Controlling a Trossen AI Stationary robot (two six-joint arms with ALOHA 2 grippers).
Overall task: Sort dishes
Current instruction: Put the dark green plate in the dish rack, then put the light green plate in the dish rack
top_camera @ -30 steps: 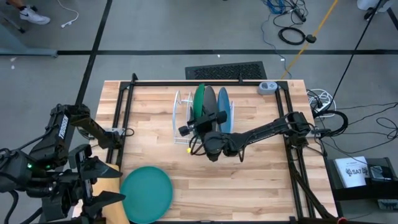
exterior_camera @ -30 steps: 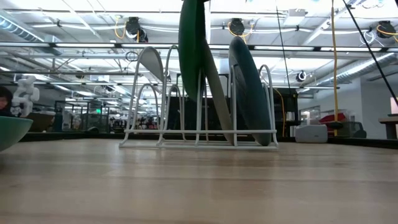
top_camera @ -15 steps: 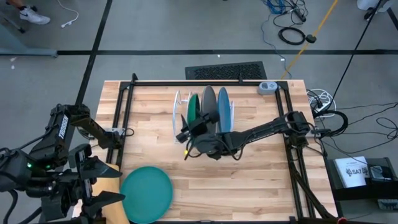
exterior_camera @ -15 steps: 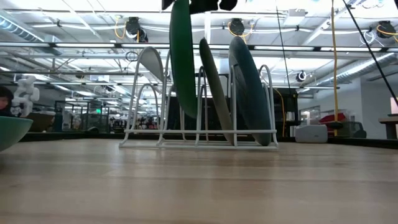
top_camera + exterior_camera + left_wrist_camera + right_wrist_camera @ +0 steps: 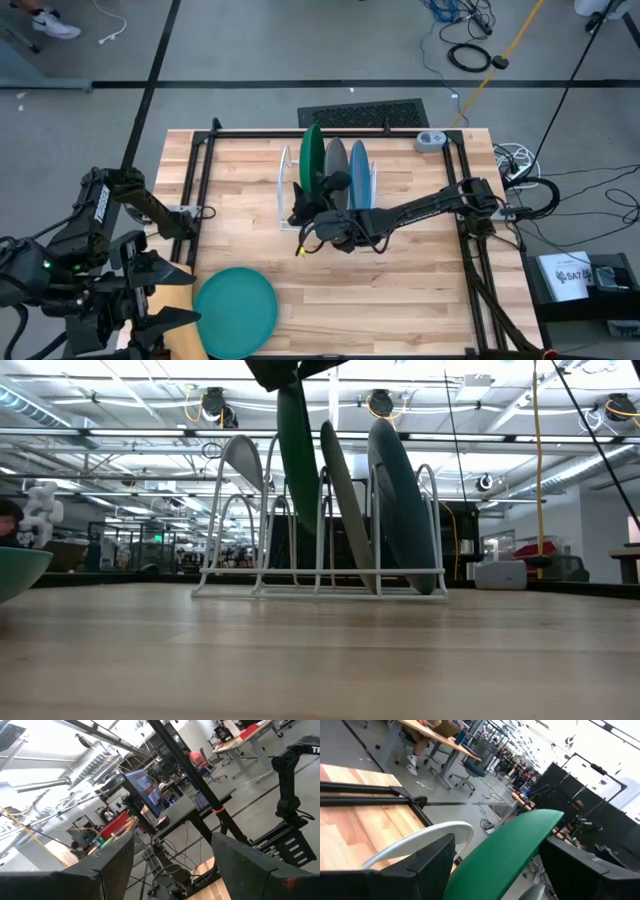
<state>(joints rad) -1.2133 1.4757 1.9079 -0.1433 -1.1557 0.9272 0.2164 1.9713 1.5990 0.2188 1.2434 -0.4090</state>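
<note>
High view: the wooden tabletop (image 5: 400, 290) is seen from above, with both arms at its sides.
Rack: the white wire rack (image 5: 290, 190) is placed at the far middle of the tabletop; three plates are stood on edge in it, side by side.
Green plate: the green plate (image 5: 312, 165) is set as the leftmost of the three; in the low view it (image 5: 296, 470) is shown upright between the wires, tilted a little, with its top edge under a dark part of the arm.
Grey plate: the grey plate (image 5: 336, 172) is held in the middle slot, leaning toward the green one in the low view (image 5: 345, 510).
Blue plate: the blue plate (image 5: 358, 178) is stood at the right end of the rack.
Teal plate: the teal plate (image 5: 235, 310) is laid flat at the near left of the tabletop, well apart from the rack, just beside the left arm.
Right end effector: the right end effector (image 5: 305, 200) is reached across to the rack and is opened around the green plate's edge; in the right wrist view the plate (image 5: 505, 855) is seen between its fingers (image 5: 427, 865).
Left end effector: the left end effector (image 5: 160, 310) is kept at the near left corner, with fingers spread apart and nothing between them.
</note>
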